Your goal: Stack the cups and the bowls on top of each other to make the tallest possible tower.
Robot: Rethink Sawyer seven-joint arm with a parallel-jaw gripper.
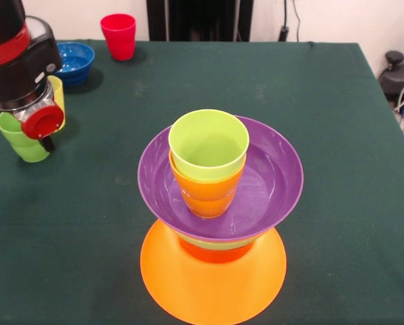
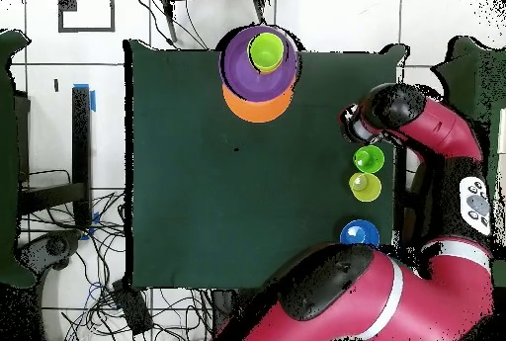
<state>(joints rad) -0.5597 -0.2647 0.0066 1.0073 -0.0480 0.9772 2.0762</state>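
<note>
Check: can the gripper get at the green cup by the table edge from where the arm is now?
Probably yes. The arm's wrist hangs right at the green cup, the pale yellow cup stands beside it, not on it, and the green cup's mouth shows open from overhead. The gripper itself is hidden behind the wrist.

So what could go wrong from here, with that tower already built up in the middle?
The tower looks top-heavy: the wide purple bowl sits on narrower pieces, so pressing another cup in off-centre might tip it. Also, the arm hangs right beside the green cup, and it and the pale yellow cup stand close together; reaching for one could knock the other.
</note>
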